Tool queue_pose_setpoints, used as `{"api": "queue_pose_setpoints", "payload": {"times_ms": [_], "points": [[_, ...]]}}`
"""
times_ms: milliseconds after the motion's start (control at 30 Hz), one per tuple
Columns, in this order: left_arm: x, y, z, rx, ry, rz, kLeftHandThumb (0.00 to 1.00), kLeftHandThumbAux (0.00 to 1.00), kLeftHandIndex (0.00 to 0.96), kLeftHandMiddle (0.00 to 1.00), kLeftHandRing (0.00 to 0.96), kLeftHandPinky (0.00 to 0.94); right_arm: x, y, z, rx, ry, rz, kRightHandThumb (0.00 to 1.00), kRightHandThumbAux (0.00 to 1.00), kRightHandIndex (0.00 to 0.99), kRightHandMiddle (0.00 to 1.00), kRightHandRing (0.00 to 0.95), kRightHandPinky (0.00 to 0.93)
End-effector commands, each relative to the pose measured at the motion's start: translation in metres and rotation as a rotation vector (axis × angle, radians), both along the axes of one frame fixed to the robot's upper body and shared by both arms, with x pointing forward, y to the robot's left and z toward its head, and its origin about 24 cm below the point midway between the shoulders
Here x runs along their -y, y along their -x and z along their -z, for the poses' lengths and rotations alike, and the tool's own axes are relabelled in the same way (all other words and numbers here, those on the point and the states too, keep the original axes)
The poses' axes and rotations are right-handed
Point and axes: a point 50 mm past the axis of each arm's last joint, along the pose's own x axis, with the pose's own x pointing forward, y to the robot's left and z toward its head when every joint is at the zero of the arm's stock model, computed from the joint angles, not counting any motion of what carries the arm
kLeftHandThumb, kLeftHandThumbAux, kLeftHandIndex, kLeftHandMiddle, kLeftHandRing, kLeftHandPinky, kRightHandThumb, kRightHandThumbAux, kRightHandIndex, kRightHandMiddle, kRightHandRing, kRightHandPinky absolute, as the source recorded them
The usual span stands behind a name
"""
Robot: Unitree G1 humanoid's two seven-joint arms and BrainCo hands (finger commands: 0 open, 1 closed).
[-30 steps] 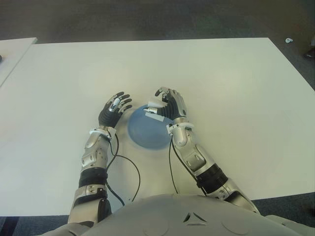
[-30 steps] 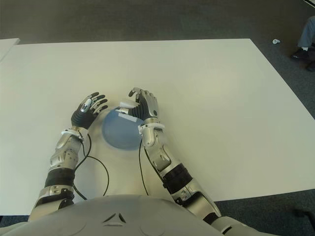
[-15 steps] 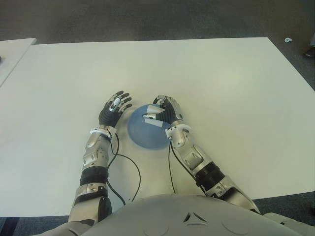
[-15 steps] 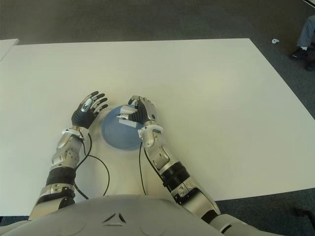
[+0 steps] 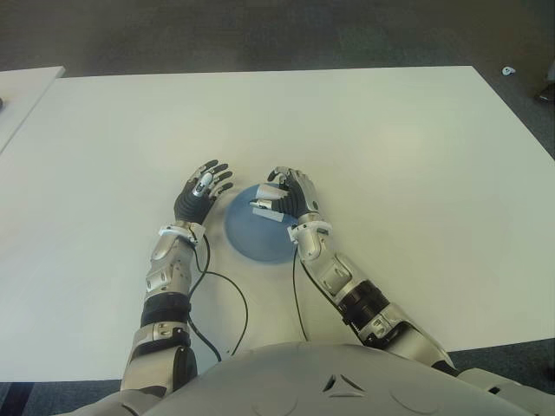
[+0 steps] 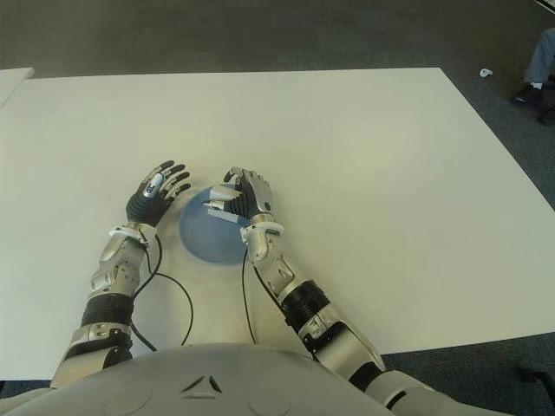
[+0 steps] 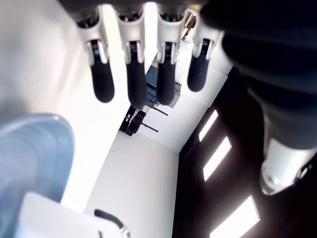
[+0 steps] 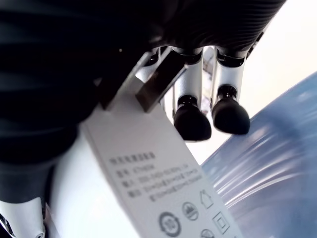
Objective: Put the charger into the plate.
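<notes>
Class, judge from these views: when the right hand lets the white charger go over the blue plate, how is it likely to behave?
The charger looks like a flat-sided rigid block, so it will probably land and stay, not roll. Its smooth casing in the right hand may slide a little on the shallow, glossy-looking plate. It seems small and probably light, so the plate likely won't shift. The left hand shows open beside the plate.

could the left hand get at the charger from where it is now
Probably not cleanly. The left hand sits open just beside the blue plate, so it is near, but the right hand is closed around the white charger over the plate, and its fingers cover most of it.
</notes>
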Motion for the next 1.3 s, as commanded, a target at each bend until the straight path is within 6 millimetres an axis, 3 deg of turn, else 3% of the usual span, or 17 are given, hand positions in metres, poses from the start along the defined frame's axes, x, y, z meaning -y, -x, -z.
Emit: {"api": "queue_pose_setpoints", "payload": {"times_ms": [33,100,167,300,400,600,1300], "points": [[0.0004,0.0072,0.0096,-0.046,0.001,0.014,0.267,0.682,0.243,0.256,0.278,0.298,-0.0228,0.0075,-0.0007,-0.038,-0.073,-0.063,0.539,0.492,0.348,0.468,0.446,0.398],[0.0001,0.0075,0.0095,-0.043,-0.008,0.022,0.245,0.68,0.234,0.235,0.26,0.284,-0.021,0.0088,-0.0001,-0.05,-0.064,-0.086,0.478,0.426,0.256,0.315,0.269,0.199],[-0.0003,0.0078,0.0095,-0.04,-0.02,0.029,0.228,0.677,0.227,0.22,0.247,0.277,-0.0207,0.0098,-0.0009,-0.059,-0.059,-0.105,0.451,0.391,0.172,0.211,0.154,0.102],[-0.0011,0.0089,0.0096,-0.037,-0.04,0.038,0.206,0.668,0.216,0.196,0.227,0.265,-0.0213,0.0094,-0.0006,-0.068,-0.038,-0.134,0.419,0.301,0.046,0.06,0.033,0.021],[-0.0017,0.0092,0.0099,-0.04,-0.047,0.043,0.197,0.664,0.21,0.183,0.215,0.263,-0.0216,0.0094,0.0003,-0.058,0.011,-0.152,0.411,0.218,0.015,0.019,0.01,0.006],[-0.0025,0.01,0.0097,-0.039,-0.054,0.051,0.195,0.66,0.201,0.169,0.201,0.256,-0.022,0.0096,0.0017,-0.049,0.075,-0.177,0.399,0.154,0.001,0.001,0.001,0.0],[-0.0044,0.012,0.0118,-0.032,-0.027,0.073,0.239,0.677,0.199,0.164,0.2,0.263,-0.017,0.0109,-0.0031,-0.078,0.126,-0.236,0.344,0.144,0.0,0.0,0.0,0.0]]}}
